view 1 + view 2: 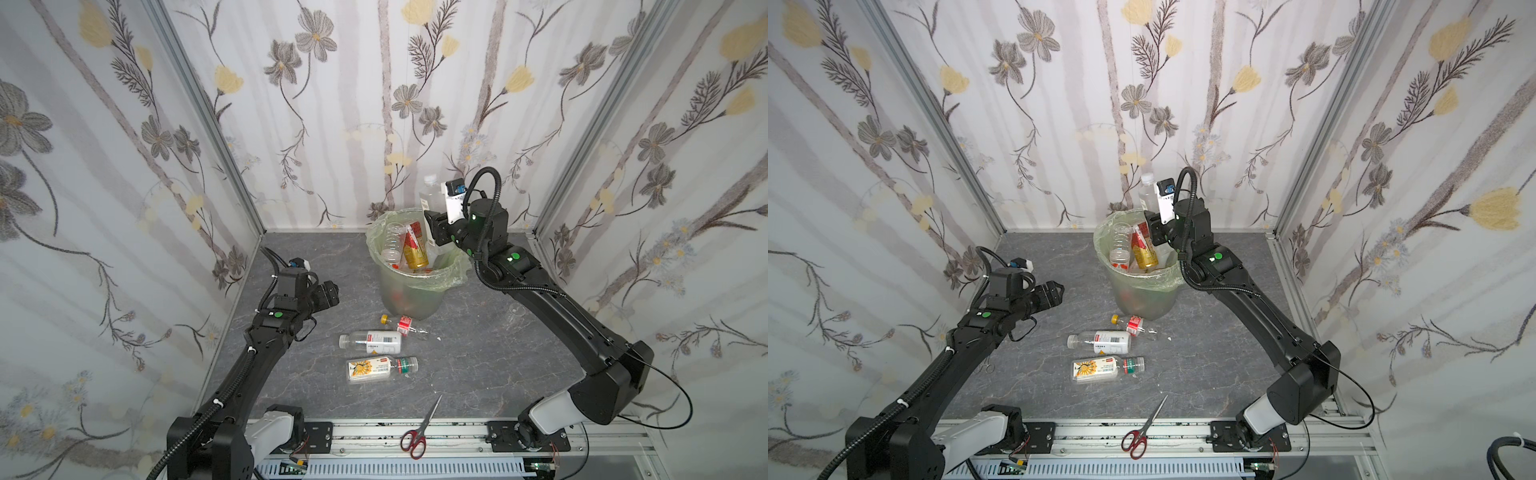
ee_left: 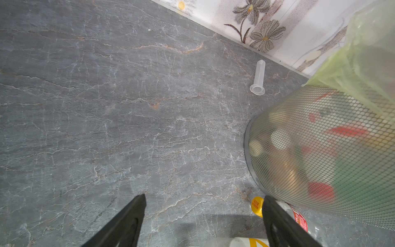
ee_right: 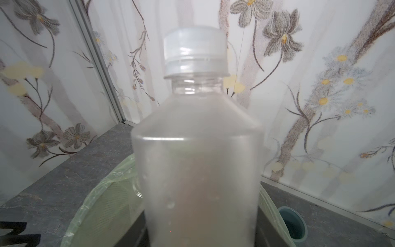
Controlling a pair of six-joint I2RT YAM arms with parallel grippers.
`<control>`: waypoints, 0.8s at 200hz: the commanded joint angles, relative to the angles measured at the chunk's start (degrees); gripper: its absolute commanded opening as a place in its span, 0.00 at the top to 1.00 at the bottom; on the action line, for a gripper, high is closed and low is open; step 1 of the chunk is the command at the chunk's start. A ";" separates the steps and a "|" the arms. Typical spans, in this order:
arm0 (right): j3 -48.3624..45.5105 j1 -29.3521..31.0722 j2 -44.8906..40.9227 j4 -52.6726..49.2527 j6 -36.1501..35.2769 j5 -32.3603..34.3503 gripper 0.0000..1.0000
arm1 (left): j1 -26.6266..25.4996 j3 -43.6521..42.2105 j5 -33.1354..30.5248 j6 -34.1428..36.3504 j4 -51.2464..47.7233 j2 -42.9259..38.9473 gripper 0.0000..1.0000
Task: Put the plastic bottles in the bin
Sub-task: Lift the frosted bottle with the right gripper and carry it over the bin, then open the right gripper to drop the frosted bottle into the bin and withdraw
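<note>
The bin (image 1: pixel 409 297) (image 1: pixel 1144 297), lined with a pale green bag, stands at the back centre with several bottles (image 1: pixel 415 249) in it. My right gripper (image 1: pixel 434 226) (image 1: pixel 1156 228) is shut on a clear bottle with a white cap (image 1: pixel 429 192) (image 1: pixel 1146 192) (image 3: pixel 196 149), held upright over the bin's right rim (image 3: pixel 85 209). In front of the bin lie three bottles: a yellow-capped one (image 1: pixel 402 324) (image 2: pixel 257 206), a white-labelled one (image 1: pixel 372 339) (image 1: pixel 1100 340) and a sunflower-labelled one (image 1: pixel 380 368) (image 1: pixel 1106 369). My left gripper (image 1: pixel 328 293) (image 1: pixel 1054 293) (image 2: pixel 204 197) hangs open and empty, left of the bin (image 2: pixel 320 149).
Red-handled scissors (image 1: pixel 417 432) (image 1: pixel 1140 432) lie by the front rail. A small clear tube (image 2: pixel 258 79) lies on the floor near the back wall, left of the bin. A blue-grey cup (image 3: pixel 294 222) stands behind the bin. Flowered walls close in three sides.
</note>
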 commanded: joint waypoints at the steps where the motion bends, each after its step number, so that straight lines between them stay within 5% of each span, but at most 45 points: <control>1: 0.67 -0.15 1.44 0.22 0.90 2.81 0.51 | 0.03 -0.27 -0.17 0.14 1.48 -0.31 0.13; 160: -0.22 -1.37 6.73 -9.12 7.59 2.99 0.41 | 0.07 -0.18 0.18 0.23 1.53 0.39 0.13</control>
